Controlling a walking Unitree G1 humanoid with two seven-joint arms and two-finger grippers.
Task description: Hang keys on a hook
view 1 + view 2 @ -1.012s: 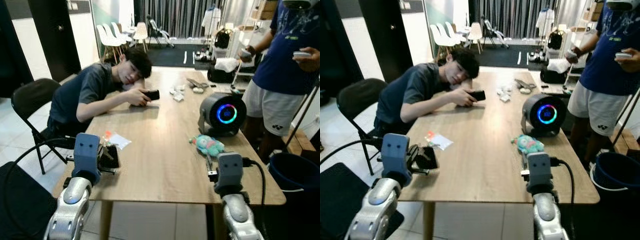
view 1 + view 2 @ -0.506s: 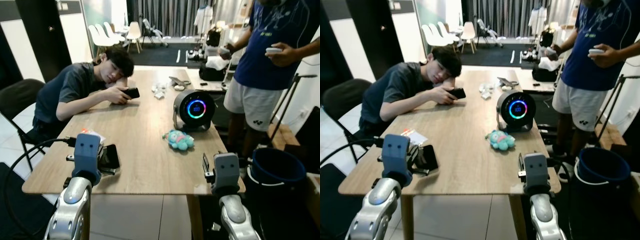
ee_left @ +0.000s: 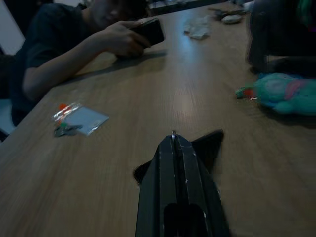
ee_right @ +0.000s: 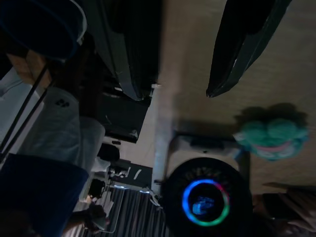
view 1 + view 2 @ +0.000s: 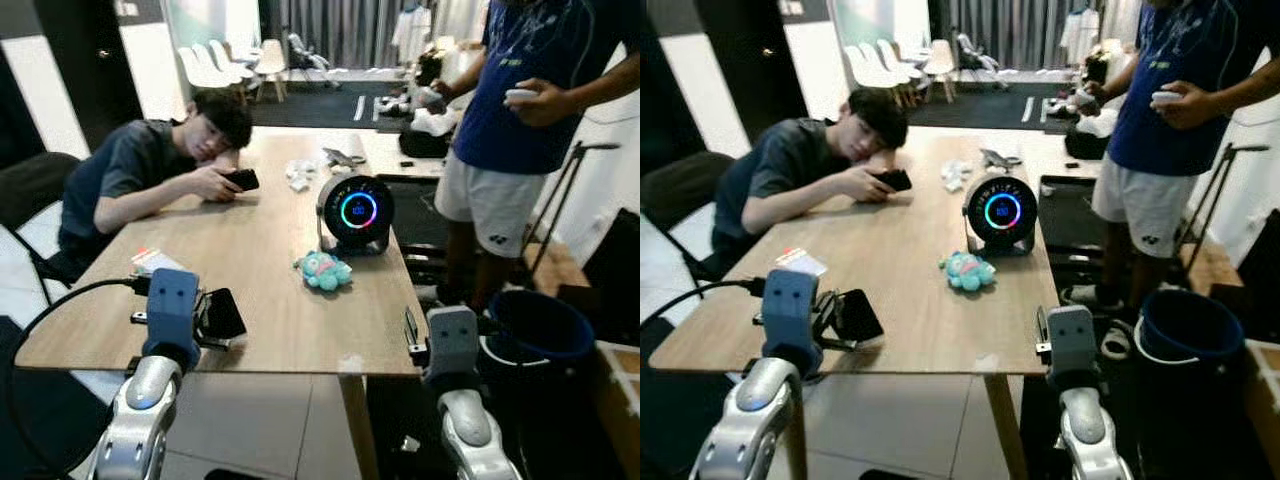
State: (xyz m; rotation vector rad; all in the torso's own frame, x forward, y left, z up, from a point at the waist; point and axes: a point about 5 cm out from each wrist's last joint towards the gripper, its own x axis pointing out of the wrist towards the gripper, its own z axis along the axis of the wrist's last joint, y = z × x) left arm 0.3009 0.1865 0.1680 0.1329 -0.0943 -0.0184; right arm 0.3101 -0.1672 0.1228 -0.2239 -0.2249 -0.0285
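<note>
A small clear packet [image 5: 155, 262] with red and green bits lies near the left edge of the wooden table [image 5: 262, 240]; it also appears in the left wrist view as the packet [image 3: 79, 120]. A teal plush toy [image 5: 322, 270] lies mid-table, in front of a round black speaker. My left gripper [image 5: 232, 320] hovers low over the table's near left part, shut on a flat black object, its fingers [image 3: 174, 148] pressed together. My right gripper [image 4: 177, 96] is open and hangs by the table's near right corner, short of the plush toy [image 4: 269, 138].
A seated person [image 5: 150, 165] leans on the table's far left holding a phone. A standing person [image 5: 510, 110] in a blue shirt is at the right side. The speaker [image 5: 355, 210] has a lit ring. A blue bucket [image 5: 540, 325] stands on the floor at right.
The whole view has swung to the right and the table now sits further left in it. Both arms keep the same pose; nothing on the table has moved.
</note>
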